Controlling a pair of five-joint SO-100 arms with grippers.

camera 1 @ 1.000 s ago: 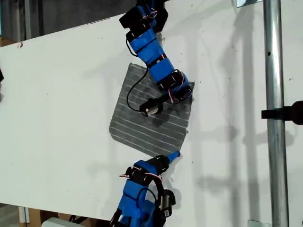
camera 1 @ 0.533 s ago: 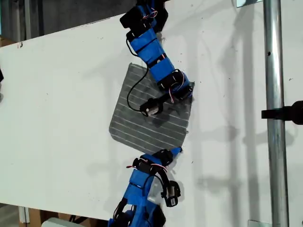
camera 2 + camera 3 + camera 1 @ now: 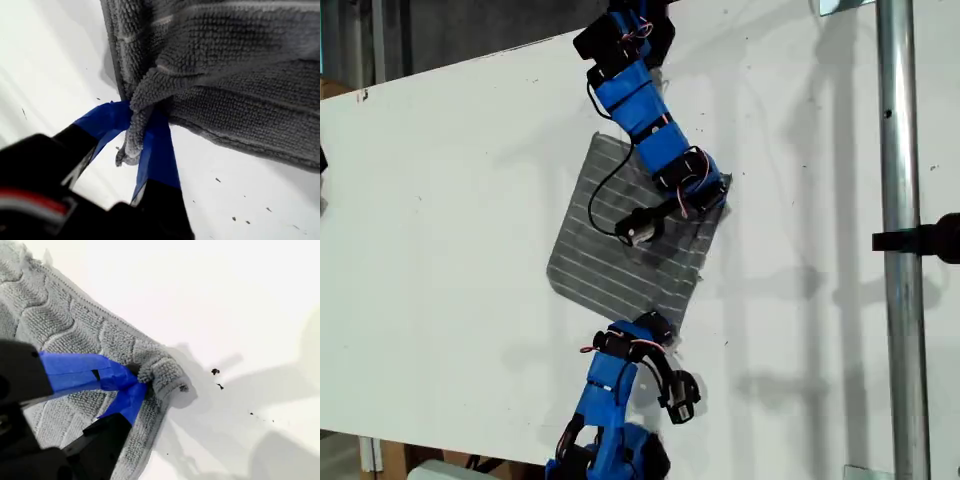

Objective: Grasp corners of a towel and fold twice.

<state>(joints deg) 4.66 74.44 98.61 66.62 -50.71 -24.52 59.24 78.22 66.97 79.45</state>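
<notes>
The thin grey towel with fine white stripes lies mostly flat on the white counter, one corner bunched up. My first tool is clamped on that bunched corner; my second tool pinches another corner. Both grasps look made, but the first fold is not yet at hand. I judge the next move calls for opening my first tool to let go of its corner and grip it again.
</notes>
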